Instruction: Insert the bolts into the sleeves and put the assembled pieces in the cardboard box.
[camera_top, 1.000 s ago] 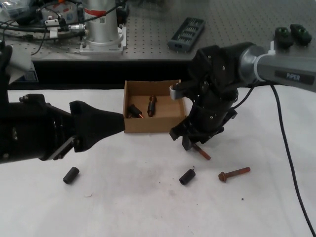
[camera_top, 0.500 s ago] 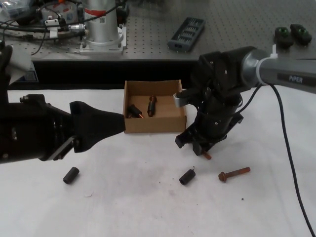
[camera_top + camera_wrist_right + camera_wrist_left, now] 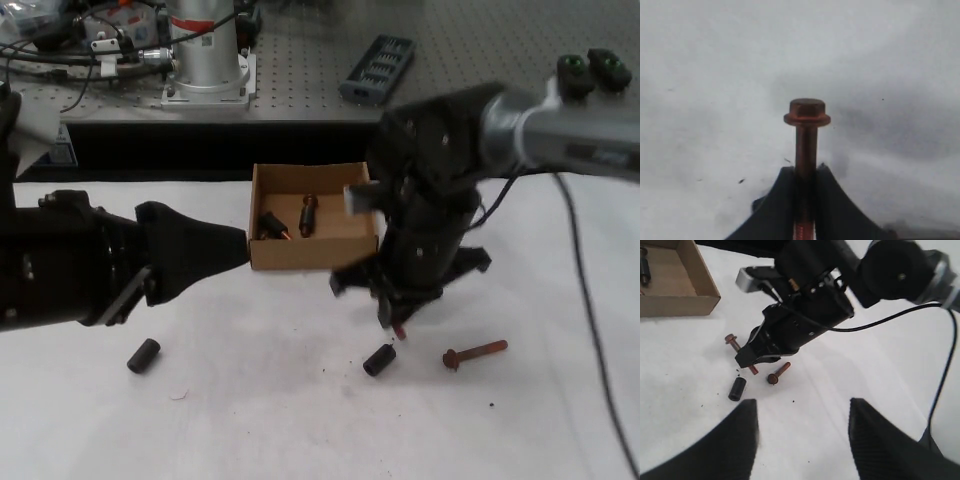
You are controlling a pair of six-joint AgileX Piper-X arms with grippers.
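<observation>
My right gripper (image 3: 393, 312) is shut on a copper bolt (image 3: 806, 131), whose hexagonal head sticks out past the fingertips over the white cloth. In the left wrist view the held bolt (image 3: 741, 355) hangs just above a black sleeve (image 3: 737, 388); in the high view that sleeve (image 3: 379, 359) lies just below the gripper. A loose bolt (image 3: 476, 351) lies to its right. A second sleeve (image 3: 144, 354) lies at the left. The cardboard box (image 3: 310, 254) holds two assembled pieces. My left gripper (image 3: 802, 437) is open and holds nothing; it hovers left of the box.
The bench is covered by a white cloth (image 3: 300, 420). Behind it a perforated metal table carries a metal post (image 3: 205, 50), a dark tray (image 3: 378, 68) and cables. The right arm's cable (image 3: 590, 330) trails across the right side.
The right arm has swung toward the front with the bolt, which has turned steeper and now hangs close over the black sleeve. The left arm has hardly moved.
</observation>
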